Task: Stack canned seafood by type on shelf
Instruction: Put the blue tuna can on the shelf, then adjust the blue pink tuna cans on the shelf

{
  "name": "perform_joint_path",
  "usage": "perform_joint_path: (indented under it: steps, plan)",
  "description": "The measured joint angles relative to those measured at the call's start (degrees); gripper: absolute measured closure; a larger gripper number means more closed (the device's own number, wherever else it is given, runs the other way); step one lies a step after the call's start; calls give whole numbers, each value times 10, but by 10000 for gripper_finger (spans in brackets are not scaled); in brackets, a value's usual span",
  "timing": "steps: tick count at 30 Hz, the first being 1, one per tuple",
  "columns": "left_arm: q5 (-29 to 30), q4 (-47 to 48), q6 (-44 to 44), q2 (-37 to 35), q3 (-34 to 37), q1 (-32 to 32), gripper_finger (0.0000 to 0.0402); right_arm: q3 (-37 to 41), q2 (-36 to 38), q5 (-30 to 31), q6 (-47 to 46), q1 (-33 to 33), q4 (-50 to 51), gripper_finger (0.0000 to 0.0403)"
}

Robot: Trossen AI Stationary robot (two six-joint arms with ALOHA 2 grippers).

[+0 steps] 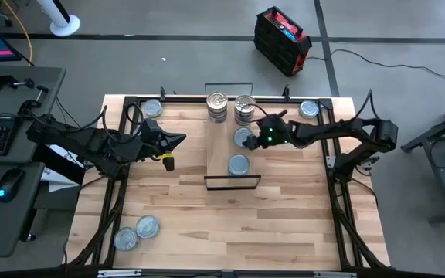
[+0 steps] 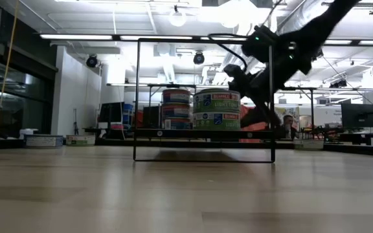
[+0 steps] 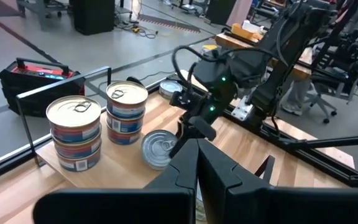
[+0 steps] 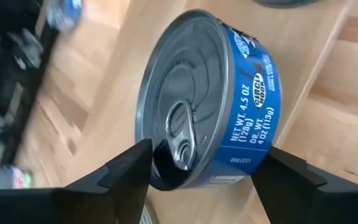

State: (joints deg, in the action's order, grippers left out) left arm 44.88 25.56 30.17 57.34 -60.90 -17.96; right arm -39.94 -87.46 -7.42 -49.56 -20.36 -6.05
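Heads up, your right gripper (image 4: 197,171) is spread around the blue tin (image 4: 207,93) without gripping, so lifting crooked could clip the stacks (image 1: 230,108) at 11 o'clock.

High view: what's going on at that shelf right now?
The right gripper sits over a blue tin lying on the shelf, jaws open on either side of it. Two stacks of tins stand at the shelf's far end, and another tin lies nearer. The left gripper waits shut beside the shelf.
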Motion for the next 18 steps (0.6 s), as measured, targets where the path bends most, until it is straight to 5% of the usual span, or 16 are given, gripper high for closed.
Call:
perform_joint_path:
  steps: [9,18]
  plan:
    - [-26,0,0,0,0,0,401,-133,0,-33,185,0,260,153]
    - [-30,22,17,0,0,0,401,-167,0,9,222,-7,287,155]
